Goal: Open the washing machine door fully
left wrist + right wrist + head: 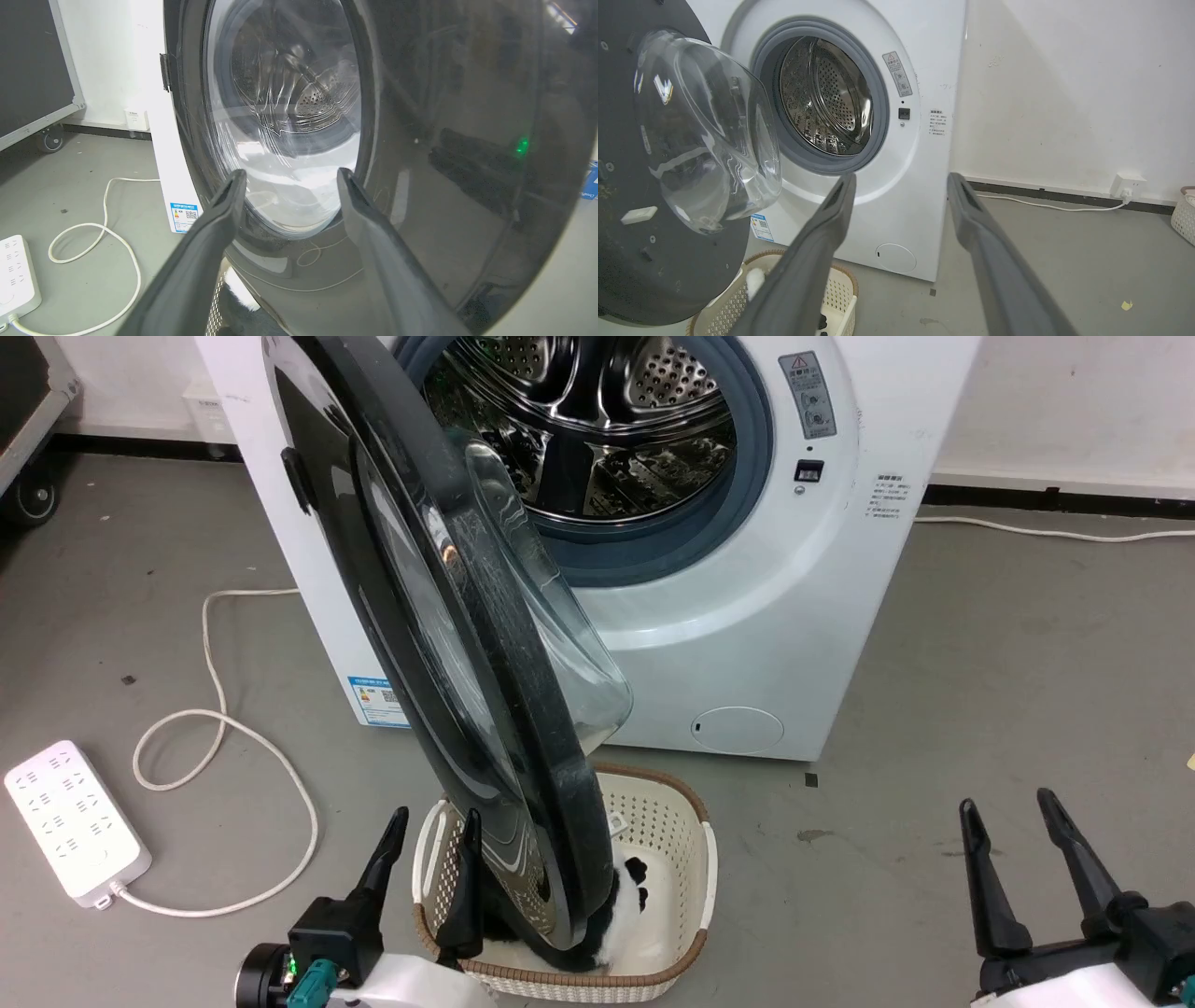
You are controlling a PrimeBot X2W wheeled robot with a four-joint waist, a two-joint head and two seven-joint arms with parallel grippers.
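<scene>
Left gripper [435,817] right down at the bottom edge, fingers spread wide with nothing between them, and look where it sits: just beside the outer face of the door [504,691]. Big picture first: the washer [747,644] stands straight ahead, drum [597,420] on full show, and the door stands out from the front roughly square to it, nearly edge-on from the head, hinged on the robot's left, its free edge hanging over the basket [677,845] on the floor. That's the whole story for the coming move. To open fully, I'd say that free edge has to swing toward the left, and the left gripper is on exactly that side, pointing at the glossy face with the window between its tips; touching or not, I can't tell. Right gripper [1006,800], also spread and empty, sits well apart on the bowl side. So the left is nearer but stands in the sweep; a push from the inside would still fall to the left.
</scene>
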